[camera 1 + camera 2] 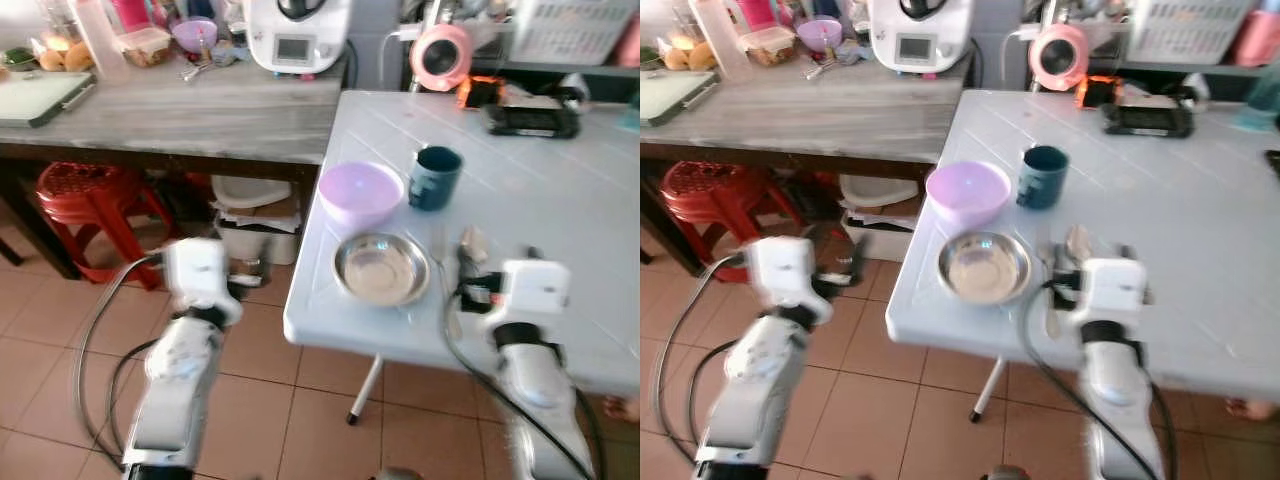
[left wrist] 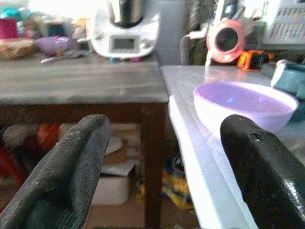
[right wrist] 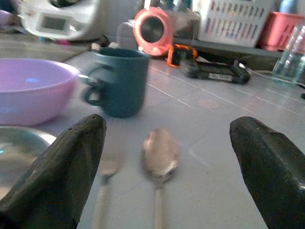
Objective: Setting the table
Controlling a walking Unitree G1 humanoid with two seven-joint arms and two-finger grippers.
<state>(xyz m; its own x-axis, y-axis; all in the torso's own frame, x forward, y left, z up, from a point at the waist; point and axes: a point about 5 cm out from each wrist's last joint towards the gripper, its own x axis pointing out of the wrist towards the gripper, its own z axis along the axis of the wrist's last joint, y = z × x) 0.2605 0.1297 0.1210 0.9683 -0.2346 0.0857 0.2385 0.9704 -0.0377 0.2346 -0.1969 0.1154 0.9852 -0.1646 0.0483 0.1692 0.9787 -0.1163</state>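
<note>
On the near left corner of the white table (image 1: 560, 210) stand a purple bowl (image 1: 360, 192), a steel dish (image 1: 381, 268) in front of it, and a dark teal mug (image 1: 435, 177) to the bowl's right. A spoon (image 3: 159, 157) and a fork (image 3: 107, 169) lie side by side right of the dish. My right gripper (image 3: 167, 125) is open low over the table, its fingers on either side of the cutlery and apart from it. My left gripper (image 2: 164, 126) is open and holds nothing, off the table's left edge, level with the purple bowl (image 2: 245, 102).
A wooden counter (image 1: 200, 110) with a white kitchen machine (image 1: 297, 35) and food containers adjoins the table's left. A red stool (image 1: 85, 190) and bins (image 1: 250, 225) sit under it. A pink appliance (image 1: 442, 55) and a black device (image 1: 530, 118) stand at the table's far side.
</note>
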